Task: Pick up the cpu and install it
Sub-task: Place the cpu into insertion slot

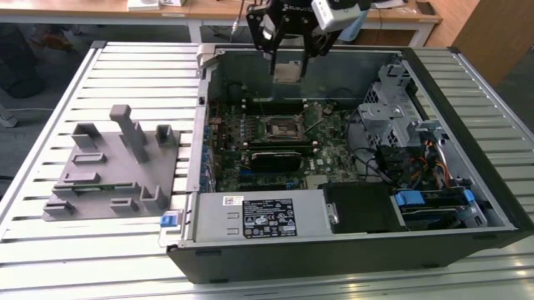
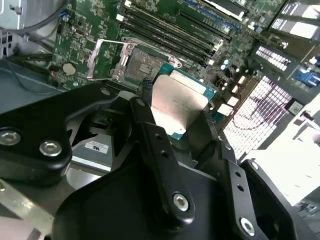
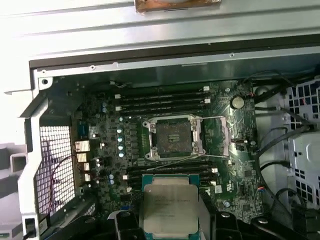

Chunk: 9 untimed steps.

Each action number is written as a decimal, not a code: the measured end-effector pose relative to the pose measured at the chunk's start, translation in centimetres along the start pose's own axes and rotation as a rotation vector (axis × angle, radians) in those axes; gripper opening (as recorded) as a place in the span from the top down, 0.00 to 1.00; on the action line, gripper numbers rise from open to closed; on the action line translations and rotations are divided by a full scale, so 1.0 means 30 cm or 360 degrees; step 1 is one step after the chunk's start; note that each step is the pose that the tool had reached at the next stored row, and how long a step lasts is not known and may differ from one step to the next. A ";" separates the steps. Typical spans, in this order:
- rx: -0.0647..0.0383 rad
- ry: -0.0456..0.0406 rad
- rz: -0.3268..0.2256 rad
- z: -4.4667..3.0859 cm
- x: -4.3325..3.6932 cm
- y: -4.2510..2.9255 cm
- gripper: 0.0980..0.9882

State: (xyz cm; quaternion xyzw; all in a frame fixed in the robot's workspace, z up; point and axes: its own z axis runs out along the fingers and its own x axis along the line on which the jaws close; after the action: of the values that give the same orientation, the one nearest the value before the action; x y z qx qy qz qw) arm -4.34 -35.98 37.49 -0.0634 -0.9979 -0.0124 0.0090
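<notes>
- Sitting on the exterior view's left, grey fixture [image 1: 112,164] on the slatted table [image 1: 50,94], well apart from the work; no obstruction.
- Gripper [image 1: 289,61] clamped on the cpu [image 1: 288,72] by two opposite edges, hanging above the open computer case [image 1: 334,259], near its far wall.
- Socket [image 1: 281,128] open, cavity bare; cannot tell whether the chip is plumb over it.
- Risk: edge grip looks slim. A slip or tilt likely drops the chip onto the board or bends socket contacts; wrong rotation would harm them too.
- Memory slots [image 3: 160,102] just beside the socket; black module [image 1: 279,159] close on its near side.
- Drive cage [image 1: 392,119] and cables [image 1: 434,156] on the right, apart from the socket.
</notes>
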 end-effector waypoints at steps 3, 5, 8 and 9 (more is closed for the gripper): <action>-0.0001 -0.0002 0.0084 0.001 0.000 0.000 0.52; -0.0002 -0.0004 0.0143 0.002 0.000 0.000 0.52; -0.0002 -0.0006 0.0225 0.002 0.000 0.000 0.52; -0.0002 -0.0007 0.0251 0.003 0.000 0.000 0.52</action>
State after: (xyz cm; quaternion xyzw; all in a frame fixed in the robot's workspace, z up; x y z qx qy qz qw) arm -4.34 -35.98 37.41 -0.1419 -0.9898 -0.0122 0.0079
